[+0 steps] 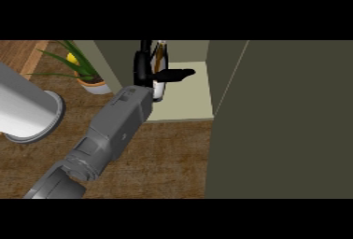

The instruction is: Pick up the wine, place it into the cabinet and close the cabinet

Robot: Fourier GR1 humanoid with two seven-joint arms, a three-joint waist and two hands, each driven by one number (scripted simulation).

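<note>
The wine (160, 70), judged rigid, heavy, smooth and breakable glass, stands upright inside the cabinet (186, 93), let go, with the open hand (153, 74) beside it.

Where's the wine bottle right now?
In the head view, the wine bottle stands top centre inside the open cabinet, beside an open hand, right of the potted plant.

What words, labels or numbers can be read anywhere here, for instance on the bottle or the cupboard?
None can be read.
The dark wine bottle with a pale lower part, beside the open black hand inside the open olive-green cabinet, shows no legible text; any label is too small to tell.
The cabinet door, the white cylinder, the potted green plant and the wooden counter bear no writing.
</note>
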